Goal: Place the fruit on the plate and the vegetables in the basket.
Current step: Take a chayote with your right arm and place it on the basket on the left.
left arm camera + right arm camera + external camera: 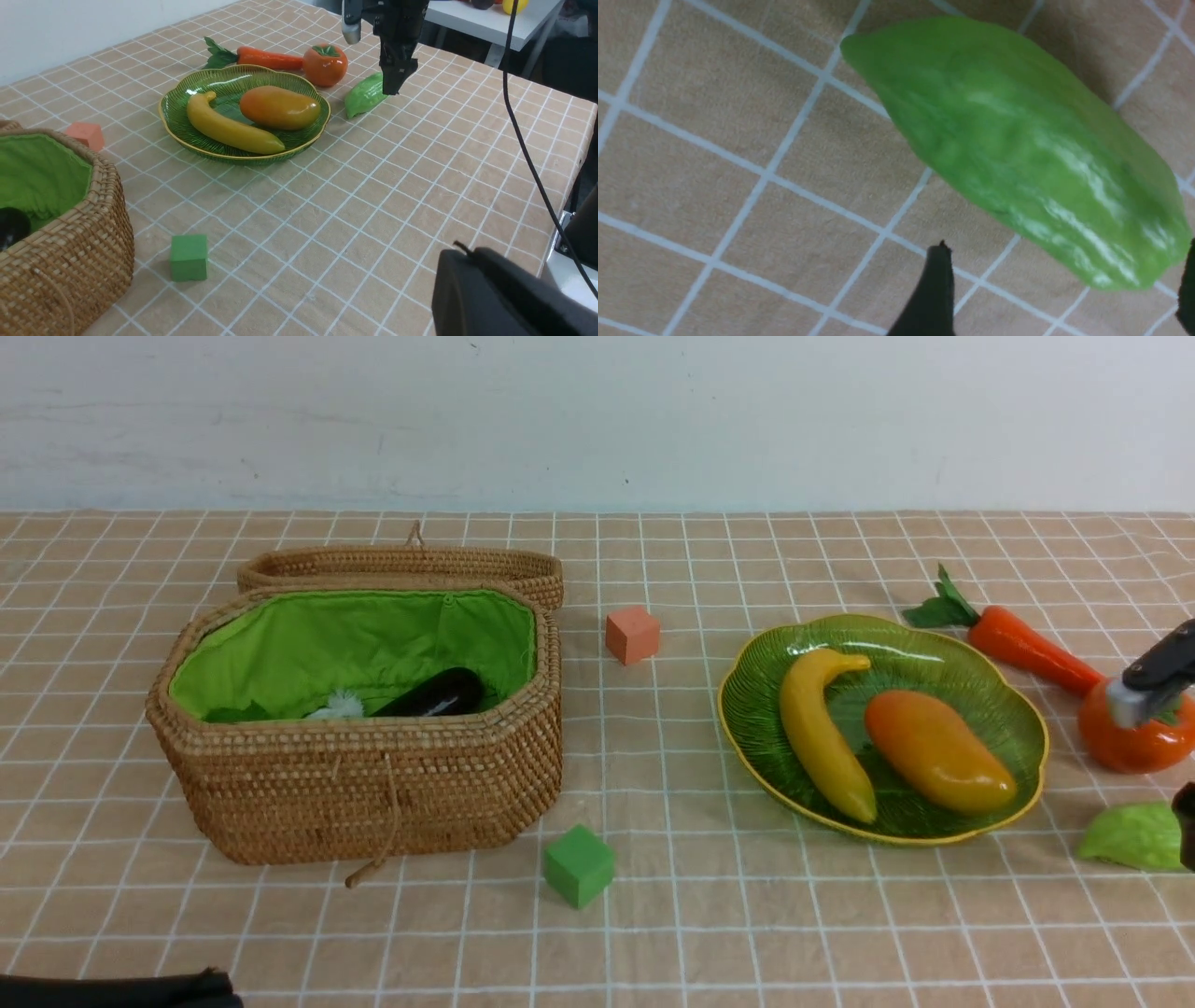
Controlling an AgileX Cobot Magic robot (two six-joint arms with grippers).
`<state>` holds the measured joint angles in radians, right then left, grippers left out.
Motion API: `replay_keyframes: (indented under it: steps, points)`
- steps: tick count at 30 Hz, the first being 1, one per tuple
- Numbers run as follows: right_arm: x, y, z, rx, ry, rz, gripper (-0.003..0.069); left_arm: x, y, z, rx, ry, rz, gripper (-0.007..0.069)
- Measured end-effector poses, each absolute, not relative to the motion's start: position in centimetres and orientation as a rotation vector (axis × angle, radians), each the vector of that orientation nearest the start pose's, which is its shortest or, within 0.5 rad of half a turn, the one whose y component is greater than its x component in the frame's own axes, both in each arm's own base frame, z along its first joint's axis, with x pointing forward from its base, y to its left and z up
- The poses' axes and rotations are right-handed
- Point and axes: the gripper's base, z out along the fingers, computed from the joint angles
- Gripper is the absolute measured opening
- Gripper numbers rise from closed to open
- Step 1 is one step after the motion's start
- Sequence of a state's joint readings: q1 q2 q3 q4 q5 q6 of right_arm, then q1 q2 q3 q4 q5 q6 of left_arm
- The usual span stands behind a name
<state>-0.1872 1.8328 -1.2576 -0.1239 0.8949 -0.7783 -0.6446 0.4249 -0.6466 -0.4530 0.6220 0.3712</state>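
The green glass plate [747,709] holds the yellow banana [823,733] and the mango [938,751]. The tomato [1120,751] sits on the cloth right of the plate, beside the carrot [1022,649]. The wicker basket [355,784] at the left holds the dark eggplant [434,695] and the white radish [336,707]. The light green cucumber [1017,149] lies on the cloth at the right edge. My right gripper [1059,289] hangs open over it, with the cucumber's end between the fingers, untouched. My left gripper [467,254] is shut and empty, raised at the near left.
A small orange cube [632,635] lies between the basket and the plate. In front of the basket's right corner rests a small green cube [579,865]. The basket's woven lid [401,565] lies open behind it. A wall runs along the table's far edge.
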Motion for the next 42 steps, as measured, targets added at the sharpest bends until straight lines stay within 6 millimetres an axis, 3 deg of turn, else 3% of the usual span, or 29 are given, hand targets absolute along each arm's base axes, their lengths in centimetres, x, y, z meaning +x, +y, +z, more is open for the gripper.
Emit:
replay_keyframes:
  steps: [5,16,21,25,26,31,35,38,41,42]
  points:
    - [36.5,-7.8,18.5,-1.222,2.698,-0.347,0.065,4.7,-6.3,34.8,0.774,1.718,-0.664,-0.001]
    - [37.5,-7.8,16.7,-1.313,2.619,-0.351,0.0616,4.7,-6.3,34.8,0.774,1.719,-0.663,-0.0009]
    - [37.7,-7.7,16.1,-1.285,2.639,-0.303,0.0582,4.7,-6.3,34.8,0.774,1.719,-0.663,-0.0009]
    - [37.6,-7.6,16.0,-1.273,2.656,-0.281,0.0508,4.7,-6.3,34.8,0.774,1.719,-0.663,-0.0009]
    - [37.5,-7.6,16.0,-1.236,2.681,-0.265,0.0443,4.7,-6.3,34.8,0.774,1.719,-0.663,-0.0009]
    - [37.1,-7.4,16.7,-1.035,2.763,-0.223,0.0419,4.7,-6.3,34.8,0.773,1.719,-0.664,-0.0009]
    - [35.5,-6.7,19.7,-0.653,2.871,-0.11,0.0419,4.7,-6.3,34.8,0.773,1.718,-0.663,-0.0009]
    - [34.0,-5.1,23.6,-0.313,2.855,0.053,0.0419,4.8,-6.3,34.9,0.772,1.711,-0.649,-0.0009]
    - [32.8,-1.9,27.6,-0.2,2.733,0.218,0.0419,5.0,-6.1,34.9,0.75,1.705,-0.624,-0.0009]
    - [32.8,-1.9,27.6,-0.195,2.733,0.219,0.0419,5.0,-6.1,34.9,0.748,1.707,-0.622,-0.0009]
